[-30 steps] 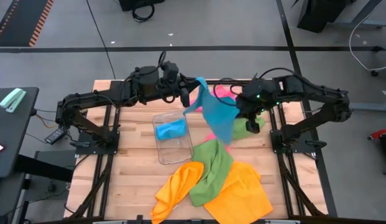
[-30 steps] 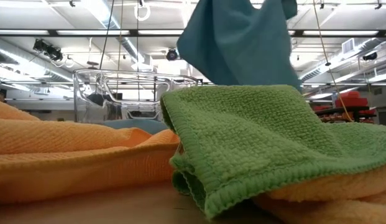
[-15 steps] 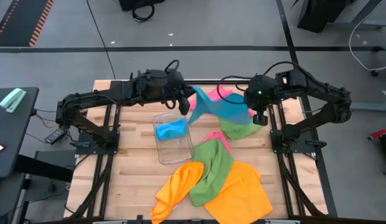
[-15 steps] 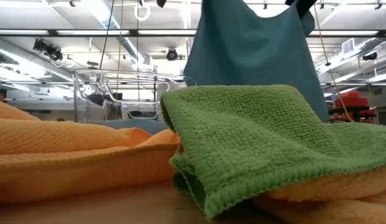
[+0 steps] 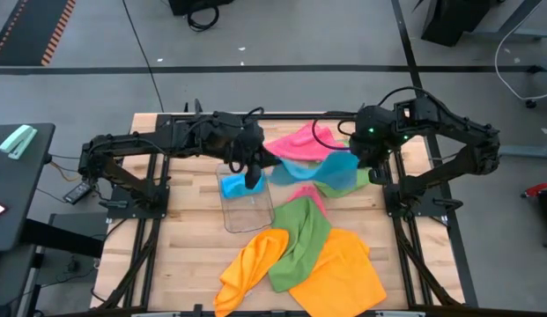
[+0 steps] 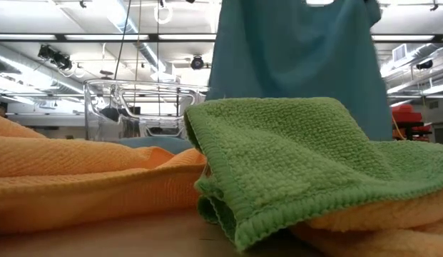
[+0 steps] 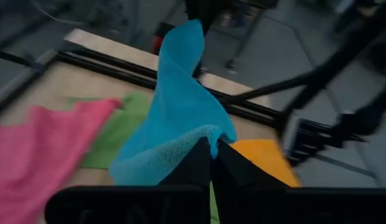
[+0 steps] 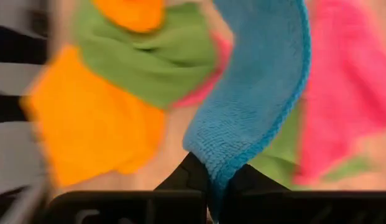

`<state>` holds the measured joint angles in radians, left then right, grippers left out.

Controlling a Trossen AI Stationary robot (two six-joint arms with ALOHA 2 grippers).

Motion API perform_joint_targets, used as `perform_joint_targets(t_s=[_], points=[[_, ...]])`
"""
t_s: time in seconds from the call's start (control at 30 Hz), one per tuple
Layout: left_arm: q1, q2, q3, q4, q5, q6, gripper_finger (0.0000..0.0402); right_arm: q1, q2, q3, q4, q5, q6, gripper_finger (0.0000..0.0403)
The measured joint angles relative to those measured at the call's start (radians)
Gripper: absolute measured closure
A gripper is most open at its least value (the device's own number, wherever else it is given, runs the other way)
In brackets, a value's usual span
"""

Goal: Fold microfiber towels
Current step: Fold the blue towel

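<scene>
High view: blue towel (image 5: 315, 167) stretched between left end effector (image 5: 253, 179) and right end effector (image 5: 370, 158), each clamped on a corner, above the table (image 5: 189, 229); pink towel (image 5: 299, 141) and a green towel (image 5: 348, 182) lie beneath; green (image 5: 301, 238) and orange towels (image 5: 339, 273) heaped nearer the front, unfolded. Clear tray (image 5: 245, 201) holds one folded blue cloth (image 5: 240, 184). Judged: one towel done, one in hand, the rest waiting. Low view: blue towel (image 6: 292, 57) hangs behind green towel (image 6: 292, 157); tray (image 6: 146, 107) stands beyond the orange towel (image 6: 85, 178). Left wrist view: fingers pinch blue towel (image 7: 180, 118). Right wrist view: fingers pinch blue towel (image 8: 255, 106).
</scene>
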<state>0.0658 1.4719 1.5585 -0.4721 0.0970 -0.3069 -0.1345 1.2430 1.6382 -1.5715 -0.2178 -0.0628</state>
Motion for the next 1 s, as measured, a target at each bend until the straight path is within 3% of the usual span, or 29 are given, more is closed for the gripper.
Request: perform_joint_targets(t_s=[0.23, 0.37, 0.6, 0.87, 1.0], points=[[-0.005, 0.0, 0.0, 0.044, 0.206, -0.157, 0.0369, 0.061, -0.009, 0.0, 0.0, -0.358, 0.04, 0.0386], [-0.03, 0.0, 0.0, 0.042, 0.291, -0.238, 0.0375, 0.157, -0.009, 0.0, 0.0, -0.48, 0.085, 0.0386], [-0.144, 0.0, 0.0, 0.04, 0.319, -0.272, 0.0391, 0.352, -0.008, 0.0, 0.001, -0.499, 0.188, 0.0386], [-0.262, 0.0, 0.0, 0.053, 0.333, -0.444, 0.0371, 0.516, -0.008, 0.0, 0.117, -0.534, 0.376, 0.0386], [-0.311, 0.0, 0.0, 0.065, 0.269, -0.46, 0.0384, 0.59, -0.001, -0.018, 0.216, -0.513, 0.455, 0.0386]])
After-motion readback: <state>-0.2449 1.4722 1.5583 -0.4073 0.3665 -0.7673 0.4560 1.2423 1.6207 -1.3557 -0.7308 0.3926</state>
